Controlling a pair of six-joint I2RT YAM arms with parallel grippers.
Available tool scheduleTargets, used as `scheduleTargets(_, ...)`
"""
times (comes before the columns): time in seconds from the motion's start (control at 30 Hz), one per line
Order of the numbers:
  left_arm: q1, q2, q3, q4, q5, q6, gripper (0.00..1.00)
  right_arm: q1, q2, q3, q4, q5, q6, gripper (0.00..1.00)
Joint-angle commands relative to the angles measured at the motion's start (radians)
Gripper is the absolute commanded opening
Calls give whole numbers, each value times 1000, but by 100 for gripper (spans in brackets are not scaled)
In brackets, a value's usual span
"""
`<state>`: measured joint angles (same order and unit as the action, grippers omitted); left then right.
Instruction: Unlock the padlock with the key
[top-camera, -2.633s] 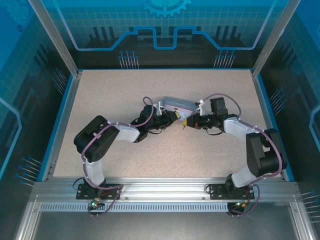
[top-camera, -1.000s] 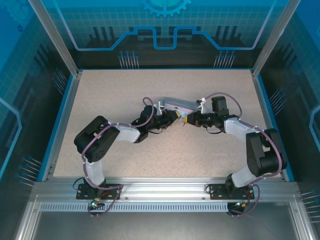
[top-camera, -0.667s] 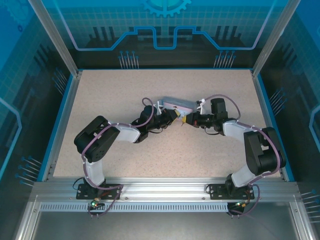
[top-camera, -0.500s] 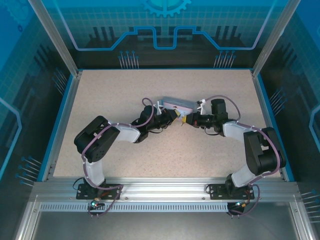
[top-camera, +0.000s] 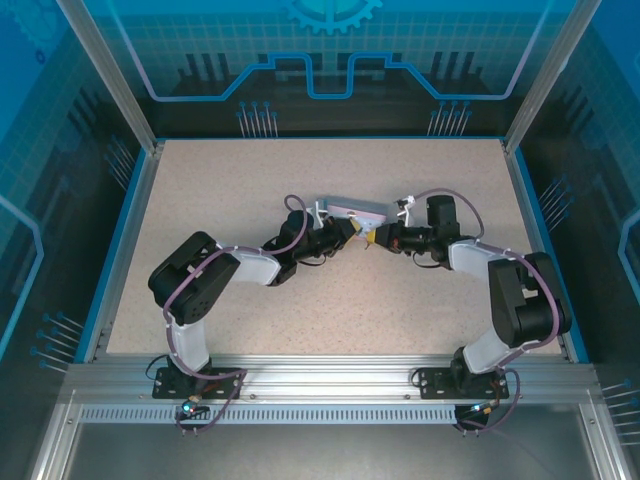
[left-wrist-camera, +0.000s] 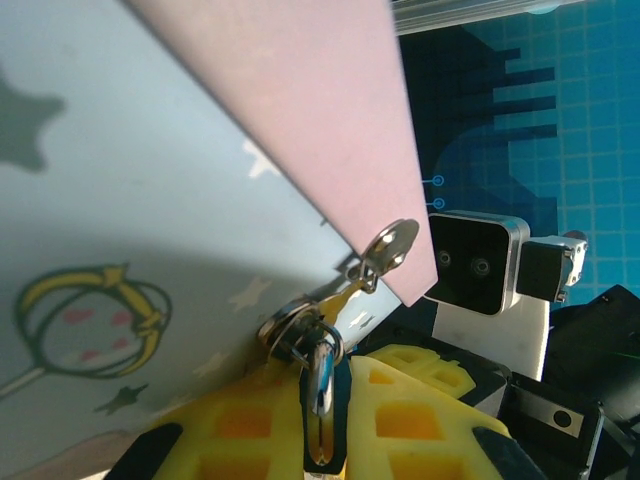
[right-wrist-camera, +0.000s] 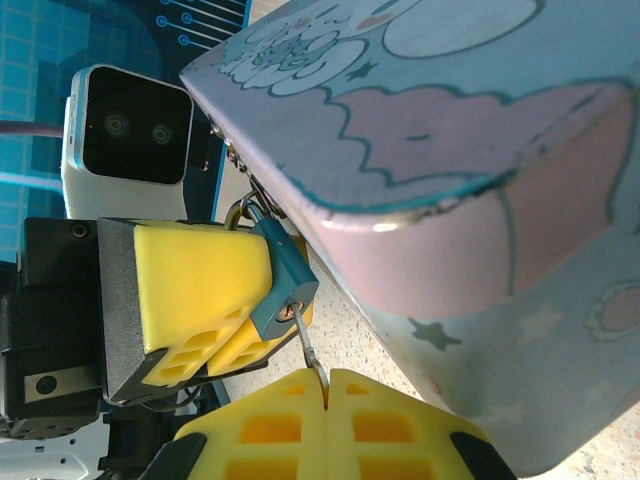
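The padlock (right-wrist-camera: 283, 280) sits left of centre in the right wrist view, a small blue body clamped between the yellow pads of the left gripper (right-wrist-camera: 272, 302), whose jaws are closed on it. Its shackle runs up to the edge of the tin (right-wrist-camera: 450, 180). The key (right-wrist-camera: 311, 355) is a thin sliver slanting down from the keyhole on the padlock's underside. Its lower end is pinched between the fingers of the right gripper (right-wrist-camera: 326, 400) at the bottom of the frame, and those jaws are pressed together on it.

The left wrist view shows the join that the right one hides. The shackle (left-wrist-camera: 298, 335) loops through a ring on a small metal hasp (left-wrist-camera: 388, 243) at the tin's corner, and the padlock body shows edge-on in the slot between that gripper's own yellow fingers (left-wrist-camera: 240, 430). The key cannot be made out there.

From above, padlock and key are too small to tell. Both grippers meet nose to nose at the near edge of the tin, at the centre of the speckled table (top-camera: 230, 190).

The tin is closed, its pale blue printed faces outward, so its inside is hidden.
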<state>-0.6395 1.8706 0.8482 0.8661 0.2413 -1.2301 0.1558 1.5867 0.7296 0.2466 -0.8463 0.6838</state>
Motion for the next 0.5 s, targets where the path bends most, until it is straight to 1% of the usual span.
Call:
scheduleTargets(0.0,-30,-9,26,81,132,2,0,-15,28,53,34,-11,-24,1)
scheduleTargets(0.1,-31,-13,33,67,141,10,0,-23,38,64,33,-16,-26,1)
scheduleTargets(0.3,-31,-16,31,67,120,5,0,-27,31,64,42,-16,-15,0)
scheduleTargets(0.47,-34,-12,47,53,106,9,0,-22,30,28,109,-19,32,0)
